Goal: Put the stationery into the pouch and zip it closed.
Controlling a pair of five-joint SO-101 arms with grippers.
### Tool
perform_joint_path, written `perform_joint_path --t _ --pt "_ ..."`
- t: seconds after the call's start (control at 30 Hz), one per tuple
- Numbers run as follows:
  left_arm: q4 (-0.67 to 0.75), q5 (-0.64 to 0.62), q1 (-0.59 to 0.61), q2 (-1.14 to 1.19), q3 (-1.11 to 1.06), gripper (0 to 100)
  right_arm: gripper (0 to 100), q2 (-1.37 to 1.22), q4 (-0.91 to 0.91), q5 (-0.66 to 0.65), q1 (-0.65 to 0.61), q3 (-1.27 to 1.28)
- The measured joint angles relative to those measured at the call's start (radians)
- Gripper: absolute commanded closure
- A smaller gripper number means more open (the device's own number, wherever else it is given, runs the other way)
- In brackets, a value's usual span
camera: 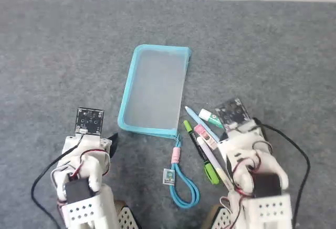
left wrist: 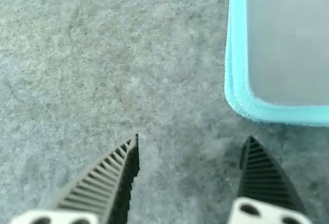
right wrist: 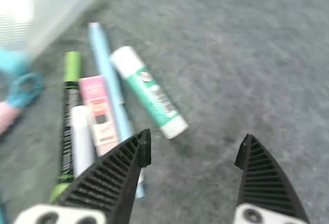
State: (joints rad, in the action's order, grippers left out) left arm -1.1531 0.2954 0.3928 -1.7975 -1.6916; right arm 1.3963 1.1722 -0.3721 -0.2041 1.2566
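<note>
A translucent pouch (camera: 155,90) with turquoise edging lies flat in the middle of the grey carpet. Beside its near right corner sits the stationery: a blue pen (camera: 201,123), a green-and-white glue stick (camera: 210,117), a pink eraser (camera: 205,136), a green marker (camera: 201,154) and a white pen (camera: 216,162). My right gripper (right wrist: 197,137) hovers open just above the carpet, the glue stick (right wrist: 149,93) and blue pen (right wrist: 109,75) right ahead of one finger. My left gripper (left wrist: 193,147) is open over bare carpet, short of the pouch's corner (left wrist: 241,100).
The pouch's blue wrist strap (camera: 185,188) with a pink sleeve and small tag loops toward the table's near edge between the two arms. Grey carpet covers the whole surface, with open room left of the pouch and behind it. A pale wall runs along the far edge.
</note>
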Motion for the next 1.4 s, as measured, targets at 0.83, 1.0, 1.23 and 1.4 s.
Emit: perform_joint_path --t 0.83,1.0,1.23,1.4 --pt "0.000 0.000 -0.002 0.000 0.000 70 72.4 -1.131 -0.021 0.528 -0.677 -0.519" --pt "0.000 0.000 -0.002 0.000 0.000 70 72.4 -1.197 -0.075 0.588 -0.677 -0.519" --pt "0.000 0.000 -0.002 0.000 0.000 70 72.5 -1.286 -0.161 0.649 -0.678 -0.520" --pt "0.000 0.000 -0.002 0.000 0.000 70 84.2 -1.332 -0.184 0.655 -0.680 -0.520"
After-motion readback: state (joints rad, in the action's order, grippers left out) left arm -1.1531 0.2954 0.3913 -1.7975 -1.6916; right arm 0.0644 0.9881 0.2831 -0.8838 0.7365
